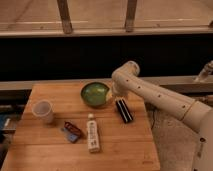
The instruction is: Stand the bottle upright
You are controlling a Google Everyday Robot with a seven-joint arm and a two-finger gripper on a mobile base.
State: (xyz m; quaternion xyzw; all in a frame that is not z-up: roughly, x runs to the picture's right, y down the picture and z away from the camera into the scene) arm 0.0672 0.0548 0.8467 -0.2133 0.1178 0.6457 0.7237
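Observation:
The bottle (93,133) is slim and cream-white with a small white cap. It lies on its side on the wooden table (45,155), front of centre, cap end pointing away from me. My white arm comes in from the right and bends down over the table's back right. Its gripper (118,96) hangs open between the green bowl (95,93) and a black rectangular bar (124,110), well behind and to the right of the bottle. Nothing is in it.
A white cup (43,111) stands at the left of the table. A small red and blue packet (73,131) lies just left of the bottle. A dark wall with a rail runs behind the table, and the table's right edge drops to the floor.

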